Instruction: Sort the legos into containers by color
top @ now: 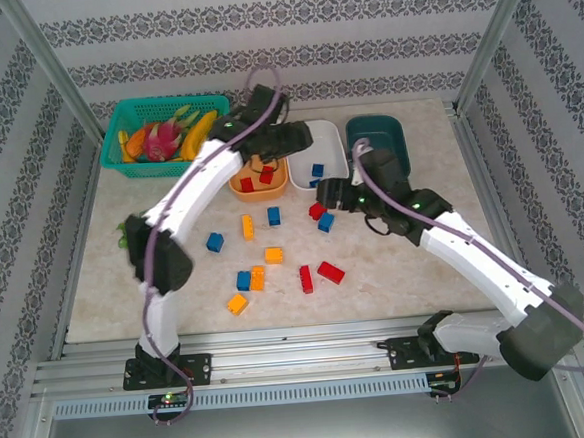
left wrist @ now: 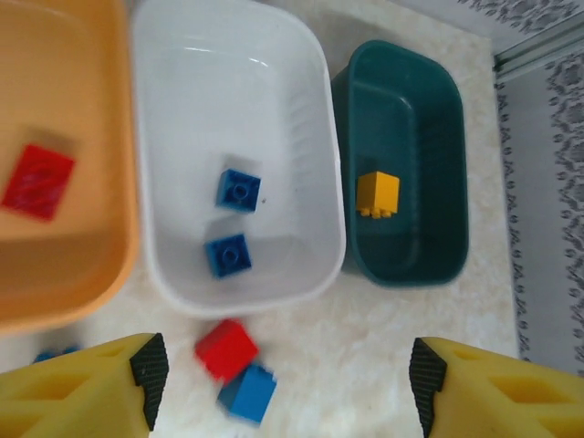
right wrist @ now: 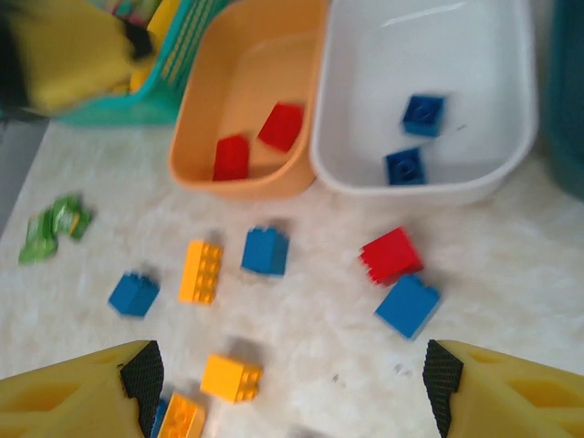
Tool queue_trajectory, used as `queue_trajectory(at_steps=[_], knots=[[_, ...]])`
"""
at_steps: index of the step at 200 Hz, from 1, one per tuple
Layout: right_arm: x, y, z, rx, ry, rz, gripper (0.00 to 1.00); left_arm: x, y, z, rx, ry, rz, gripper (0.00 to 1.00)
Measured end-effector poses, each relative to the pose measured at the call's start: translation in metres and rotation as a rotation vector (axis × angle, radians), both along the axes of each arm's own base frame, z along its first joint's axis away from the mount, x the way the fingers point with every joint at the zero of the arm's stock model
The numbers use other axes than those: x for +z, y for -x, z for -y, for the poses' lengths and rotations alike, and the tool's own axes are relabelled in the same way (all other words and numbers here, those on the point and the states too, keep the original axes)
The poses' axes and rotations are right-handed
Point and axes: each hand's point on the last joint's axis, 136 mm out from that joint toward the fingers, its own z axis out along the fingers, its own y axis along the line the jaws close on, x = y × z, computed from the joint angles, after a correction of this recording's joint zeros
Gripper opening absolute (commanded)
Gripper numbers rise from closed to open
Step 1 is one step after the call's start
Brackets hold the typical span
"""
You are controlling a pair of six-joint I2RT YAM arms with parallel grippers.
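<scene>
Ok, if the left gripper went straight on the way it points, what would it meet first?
Probably the loose red lego and blue lego on the table before the white bin, lying between the jaws of the open left gripper; depth is unclear.

- Bright, even light falls from overhead; the legos (top: pixel 273 254) cast short, soft shadows on the table (top: pixel 377 283).
- Pale glare streaks the white bin (left wrist: pixel 228 100).
- The right wrist view is smeared throughout; in the left wrist view the red brick (left wrist: pixel 225 349) and blue brick (left wrist: pixel 247 393) blur.
</scene>
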Motion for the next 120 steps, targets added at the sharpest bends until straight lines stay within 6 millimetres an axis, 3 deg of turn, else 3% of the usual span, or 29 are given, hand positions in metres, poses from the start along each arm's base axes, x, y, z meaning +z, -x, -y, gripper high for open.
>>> queue_trajectory(at_steps=[14,31,44,62,87,103,120], knots=[[-0.015,0.009,-0.023,0.061,0.036,-0.041,0.78,0.019,0.036,-0.030,0.031,0.005,0.036,0.81],[-0.045,0.018,-0.048,0.113,0.087,-0.125,0.78,0.021,0.076,-0.064,0.075,0.002,0.064,0.86],[-0.071,0.024,-0.065,0.134,0.119,-0.202,0.80,0.002,0.107,-0.087,0.101,-0.009,0.052,0.86],[-0.108,0.032,-0.082,0.140,0.162,-0.310,0.83,-0.039,0.147,-0.112,0.117,-0.043,-0.008,0.86],[-0.140,0.036,-0.099,0.103,0.187,-0.427,0.86,-0.088,0.193,-0.138,0.120,-0.075,-0.079,0.88],[-0.152,0.034,-0.109,0.071,0.182,-0.473,0.86,-0.099,0.217,-0.150,0.119,-0.060,-0.079,0.88],[-0.162,0.029,-0.118,0.036,0.176,-0.512,0.84,-0.094,0.233,-0.159,0.118,-0.028,-0.044,0.88]])
